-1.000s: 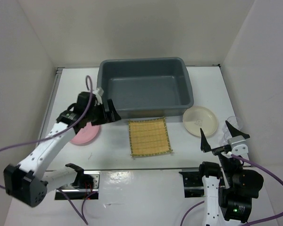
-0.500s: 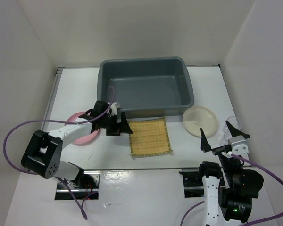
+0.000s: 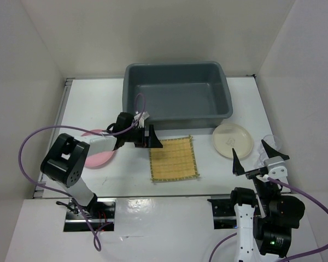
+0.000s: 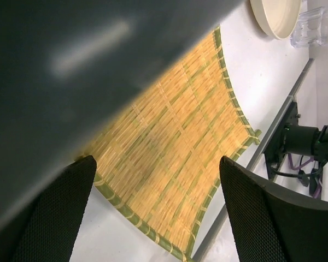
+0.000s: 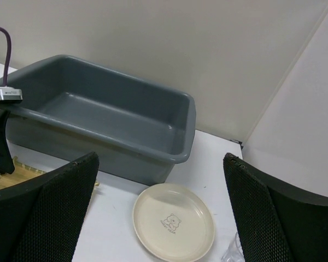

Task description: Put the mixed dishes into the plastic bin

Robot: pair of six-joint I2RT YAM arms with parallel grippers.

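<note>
The dark grey plastic bin point(image 3: 177, 93) stands at the back, with nothing inside. The yellow woven mat point(image 3: 173, 158) lies flat in front of it. The pink plate point(image 3: 98, 156) is on the left and the cream plate point(image 3: 232, 140) on the right. The small clear cup point(image 3: 270, 143) is at the far right. My left gripper point(image 3: 150, 139) is open and empty, low over the mat's far left corner, close to the bin's front wall point(image 4: 71, 82). The mat point(image 4: 180, 164) lies between its fingers point(image 4: 49, 213). My right gripper point(image 3: 261, 158) is open and empty, raised near the cup.
White walls enclose the table on the left, back and right. A metal strip runs along the table's near edge point(image 3: 169, 202). The right wrist view shows the bin point(image 5: 109, 123), the cream plate point(image 5: 174, 221) and the cup's rim point(image 5: 232, 252).
My left gripper has swung right from over the pink plate to the mat's far left corner. The bin has shifted a little to the right. The right arm has not moved.
</note>
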